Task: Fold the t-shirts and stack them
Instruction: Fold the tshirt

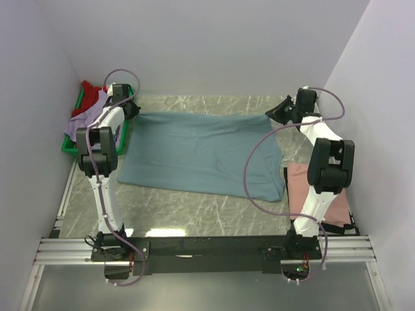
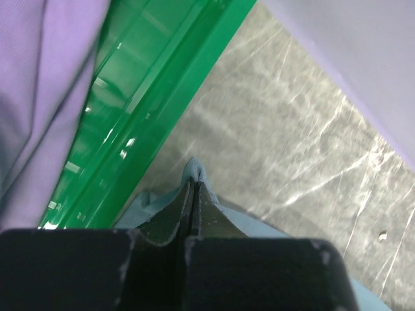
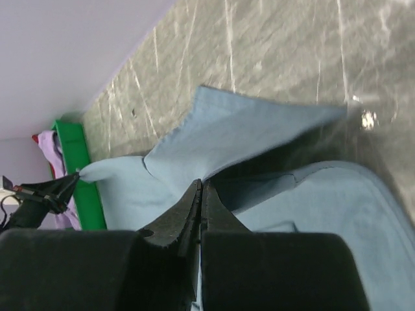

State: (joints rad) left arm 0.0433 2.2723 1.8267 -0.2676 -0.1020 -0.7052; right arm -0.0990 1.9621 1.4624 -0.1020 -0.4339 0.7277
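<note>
My left hand (image 2: 193,189) & right hand (image 3: 200,188) each pinch a far corner of the grey-blue tee (image 1: 204,152), spread mid-desk (image 1: 194,214); fold barely begun. By my right arm the pink tee (image 1: 296,184) looks folded, so prob. 1 done. The lavender tee (image 1: 87,118) & red tee (image 1: 91,96) wait in the green tray (image 1: 70,149).

Soft, even overhead light, only faint shadows; small white glints on the glossy green plastic tray (image 2: 130,139) and the grey marbled tabletop (image 3: 369,120); nearest foreground blurs in both wrist views
</note>
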